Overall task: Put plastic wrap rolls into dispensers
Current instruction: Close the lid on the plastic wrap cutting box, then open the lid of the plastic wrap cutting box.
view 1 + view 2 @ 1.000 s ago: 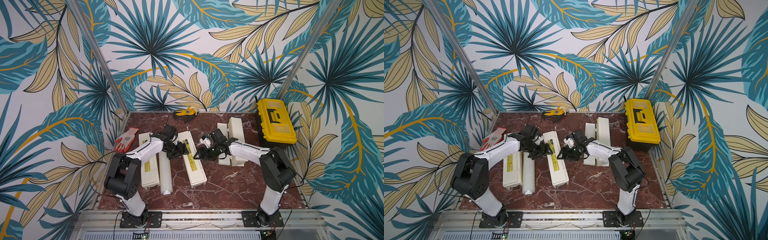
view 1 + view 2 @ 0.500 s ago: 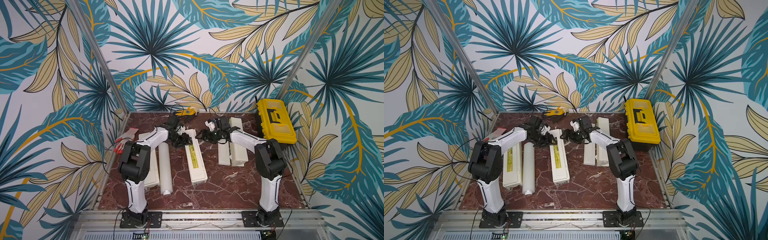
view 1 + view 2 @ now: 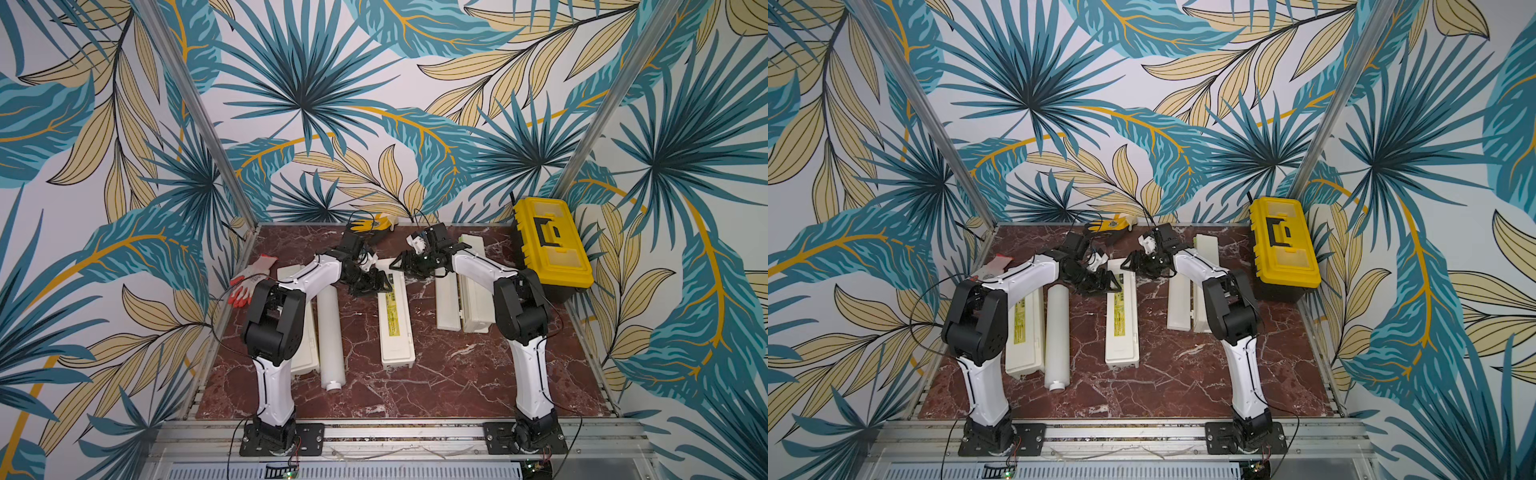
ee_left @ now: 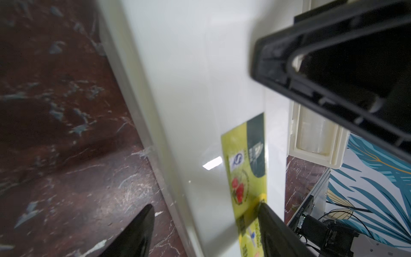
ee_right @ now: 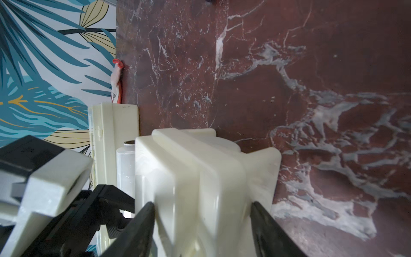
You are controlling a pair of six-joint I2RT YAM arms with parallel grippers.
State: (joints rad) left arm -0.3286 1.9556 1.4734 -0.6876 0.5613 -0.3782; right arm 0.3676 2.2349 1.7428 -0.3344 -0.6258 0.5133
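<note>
Plastic wrap roll [image 3: 331,336] [image 3: 1057,332], a long white cylinder with a hollow core, lies flat on the red-brown marble surface [image 3: 457,374] toward its left edge, running near to far. It sits just beside the left dispenser [image 3: 1032,332], a long cream-white plastic box with a yellow-green label, lid down. The roll's far end lies just beside the left gripper [image 3: 380,286] [image 4: 206,205].

Middle dispenser [image 3: 395,324] [image 4: 189,89] [image 5: 200,178], of the same cream-white make and lid down, lies near the surface's centre, parallel to the roll. Both grippers are at its far end. In the left wrist view the left gripper's 2 black fingers [image 4: 138,231] stand spread, 1 over the marble beside the box's long side and 1 over the label. No clamp is seen. In the right wrist view the right gripper [image 3: 399,264] [image 5: 203,203] holds its 2 fingers open on opposite sides of the box's end, closing but not yet pinching it.

A 3rd dispenser [image 3: 449,303] lies opened flat toward the right edge. A yellow-and-black plastic toolbox [image 3: 548,245] occupies the far right corner. A red-and-white work glove [image 3: 249,278] lies at the left edge, and a yellow glove [image 3: 372,224] at the far edge. The walls carry teal-and-tan leaf wallpaper [image 3: 311,104].
</note>
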